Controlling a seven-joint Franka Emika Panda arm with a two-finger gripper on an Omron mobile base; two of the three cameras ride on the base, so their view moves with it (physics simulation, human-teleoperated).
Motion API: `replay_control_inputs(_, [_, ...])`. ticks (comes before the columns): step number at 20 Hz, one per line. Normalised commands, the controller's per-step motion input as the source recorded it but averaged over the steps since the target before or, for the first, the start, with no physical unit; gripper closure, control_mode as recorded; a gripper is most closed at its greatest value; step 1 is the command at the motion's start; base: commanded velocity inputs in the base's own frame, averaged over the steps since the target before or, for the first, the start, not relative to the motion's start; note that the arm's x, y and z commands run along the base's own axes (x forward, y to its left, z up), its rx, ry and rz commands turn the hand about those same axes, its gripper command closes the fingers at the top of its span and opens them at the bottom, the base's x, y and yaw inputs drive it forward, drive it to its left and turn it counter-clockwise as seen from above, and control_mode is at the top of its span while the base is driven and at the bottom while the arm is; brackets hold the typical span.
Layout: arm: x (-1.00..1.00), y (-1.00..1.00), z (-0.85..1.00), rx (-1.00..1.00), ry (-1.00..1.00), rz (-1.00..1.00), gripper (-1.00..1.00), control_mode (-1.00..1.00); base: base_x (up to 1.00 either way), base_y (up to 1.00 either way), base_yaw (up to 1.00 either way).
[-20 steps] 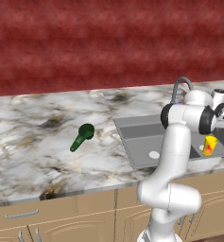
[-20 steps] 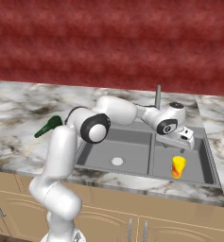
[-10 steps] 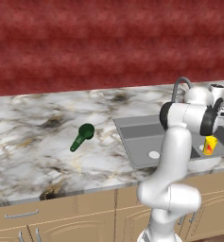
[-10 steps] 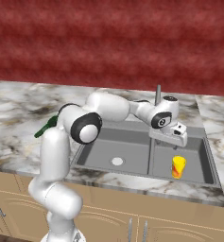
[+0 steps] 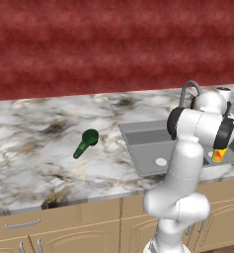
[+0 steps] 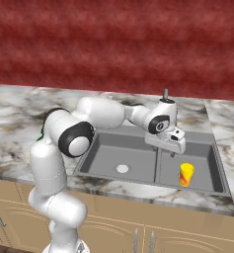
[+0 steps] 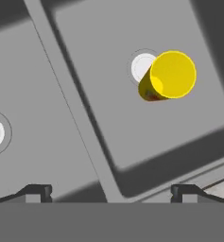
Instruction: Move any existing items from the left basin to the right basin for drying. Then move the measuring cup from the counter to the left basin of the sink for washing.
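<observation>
Yellow cup (image 6: 186, 174): upright on the floor of the right basin (image 6: 202, 157), just beside its pale drain; seen from above in the hand view (image 7: 168, 76), partly overlapping the drain disc. Free of the tool.

Left basin (image 6: 113, 153): bare grey floor, round drain disc (image 6: 122, 168) visible, nothing inside. First half of the task judged done.

Green scoop (image 5: 85, 143): lying flat on the counter (image 5: 34, 148), well apart from the sink (image 5: 138, 136), bowl toward the back wall, handle pointing toward the front edge. Untouched; second half of the task judged entirely outstanding: reach across, pick up, carry to left basin.

Gripper (image 6: 172, 149): above the divider between the two basins, fingers spread fully wide, nothing between them. In the hand view, both finger tips (image 7: 38, 191) standing far apart at the bottom edge, empty.

Faucet (image 5: 189, 91): curved grey gooseneck behind the basins, partly hidden by the arm.

Surface: white-and-grey marble worktop with dark and tan veins, broad to the left of the sink.

Room: dark red mottled wall behind the counter; tan wooden cabinets (image 5: 64, 232) below with slim metal handles.
</observation>
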Motion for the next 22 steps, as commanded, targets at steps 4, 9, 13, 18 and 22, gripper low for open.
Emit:
replay_control_inputs(4, [-0.31, 0.49, 0.12, 0.0, 0.0, -0.04, -1.0, -1.0, 0.0, 0.0, 0.0])
replay_control_inputs(9, [-0.24, 0.54, 0.12, 0.0, 0.0, -0.06, -1.0, -1.0, 0.0, 0.0, 0.0])
replay_control_inputs(13, [-0.19, 0.56, 0.06, 0.0, 0.0, -0.08, -1.0, -1.0, 0.0, 0.0, 0.0])
replay_control_inputs(18, [-0.14, 0.59, 0.02, 0.0, 0.0, -0.09, -1.0, -1.0, 0.0, 0.0, 0.0])
replay_control_inputs(22, [-0.08, 0.54, -0.03, 0.0, 0.02, -0.06, -1.0, -1.0, 0.0, 0.0, 0.0])
